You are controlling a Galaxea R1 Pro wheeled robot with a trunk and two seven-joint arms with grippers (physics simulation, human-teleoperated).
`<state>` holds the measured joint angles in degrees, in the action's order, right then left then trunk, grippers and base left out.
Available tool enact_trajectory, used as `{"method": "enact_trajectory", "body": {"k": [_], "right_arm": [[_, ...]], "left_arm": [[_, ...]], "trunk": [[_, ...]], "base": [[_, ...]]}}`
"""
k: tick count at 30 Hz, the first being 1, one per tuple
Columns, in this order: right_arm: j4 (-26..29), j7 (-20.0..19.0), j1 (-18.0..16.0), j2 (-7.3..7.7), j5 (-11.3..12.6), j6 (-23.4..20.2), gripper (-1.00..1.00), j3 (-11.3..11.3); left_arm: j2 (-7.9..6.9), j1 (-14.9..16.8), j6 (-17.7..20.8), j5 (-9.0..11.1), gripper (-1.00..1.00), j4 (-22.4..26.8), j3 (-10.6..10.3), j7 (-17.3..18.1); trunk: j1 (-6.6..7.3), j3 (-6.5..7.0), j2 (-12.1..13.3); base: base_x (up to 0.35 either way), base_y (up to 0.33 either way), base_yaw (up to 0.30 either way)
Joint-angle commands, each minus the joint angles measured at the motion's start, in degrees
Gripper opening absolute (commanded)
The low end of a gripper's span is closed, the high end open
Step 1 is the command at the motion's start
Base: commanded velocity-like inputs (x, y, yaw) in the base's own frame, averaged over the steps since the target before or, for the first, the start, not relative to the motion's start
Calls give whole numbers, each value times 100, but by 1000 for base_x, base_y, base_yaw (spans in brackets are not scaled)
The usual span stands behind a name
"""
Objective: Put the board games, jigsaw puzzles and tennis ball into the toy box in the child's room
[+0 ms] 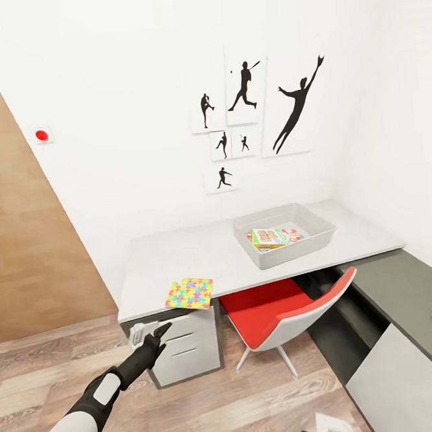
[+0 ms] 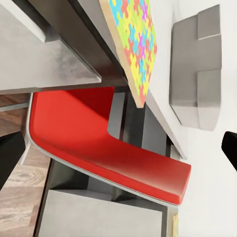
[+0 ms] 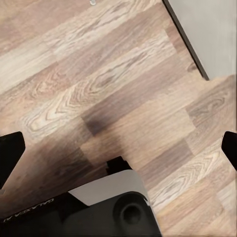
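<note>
Spread wide, the left gripper (image 1: pixel 154 338) hangs below the table (image 1: pixel 200 256) edge, near the overhanging jigsaw puzzle (image 1: pixel 189 293). Best to pinch that jutting corner, then carry it to the toy box (image 1: pixel 317 224).

The left arm (image 1: pixel 94 401) reaches forward and up from the lower left of the head view, white at the upper arm, black along the forearm and wrist. Its pincer (image 1: pixel 153 338) is held in the air with the dark fingers parted; in the left wrist view the two fingertips (image 2: pixel 10 158) sit at opposite edges, wide apart, nothing between them. The right pincer's fingertips (image 3: pixel 10 153) stand just as far apart in the right wrist view, pointing downward and gripping nothing.
</note>
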<state>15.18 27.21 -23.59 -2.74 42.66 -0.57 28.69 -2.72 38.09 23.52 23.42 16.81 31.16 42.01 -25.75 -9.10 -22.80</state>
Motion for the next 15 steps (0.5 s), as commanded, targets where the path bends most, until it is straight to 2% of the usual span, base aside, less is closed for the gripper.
{"method": "enact_trajectory", "body": {"k": [1, 15], "right_arm": [[-17, 41, -5, 3, 45, -44, 100, 46], [-57, 39, -5, 11, 26, -53, 100, 57]], "left_arm": [[0, 5, 47, 31, 100, -3, 13, 9], [-25, 5, 64, 31, 100, -3, 13, 9]], "trunk": [[-3, -12, -12], [-3, -12, -12]], "base": [[0, -23, 0], [0, -5, 0]]}}
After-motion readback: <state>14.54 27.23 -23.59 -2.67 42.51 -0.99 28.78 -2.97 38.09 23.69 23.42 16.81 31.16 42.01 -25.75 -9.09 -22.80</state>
